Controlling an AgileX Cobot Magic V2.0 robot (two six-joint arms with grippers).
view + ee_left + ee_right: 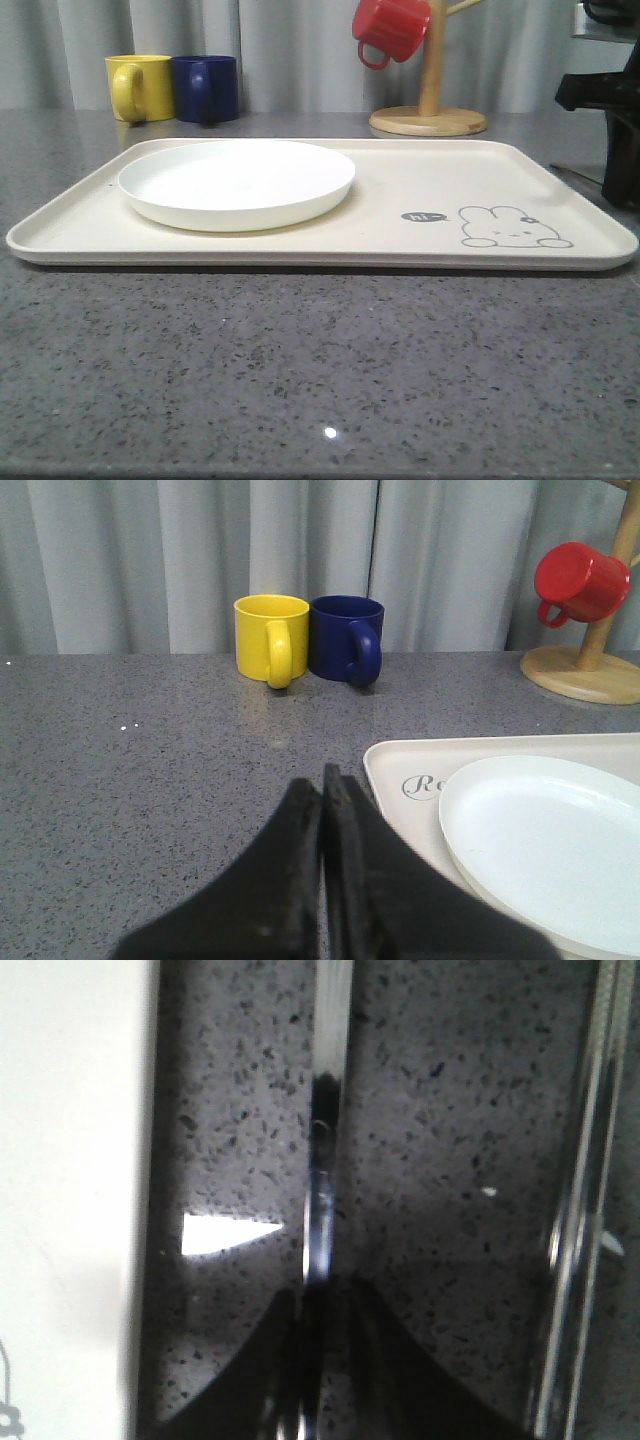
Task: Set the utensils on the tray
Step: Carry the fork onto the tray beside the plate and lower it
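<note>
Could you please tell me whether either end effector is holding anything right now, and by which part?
The right end effector is closed around a slim silver utensil, somewhere along its handle; which utensil cannot be told. The left end effector is shut, holding nothing.

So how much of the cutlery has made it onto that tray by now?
None yet: the tray carries just the white plate. In hand: the right pincer is closed around a slim silver utensil lying on the counter beside the tray. Left: carrying it over, then the chopsticks alongside. The left pincer is shut and empty.
</note>
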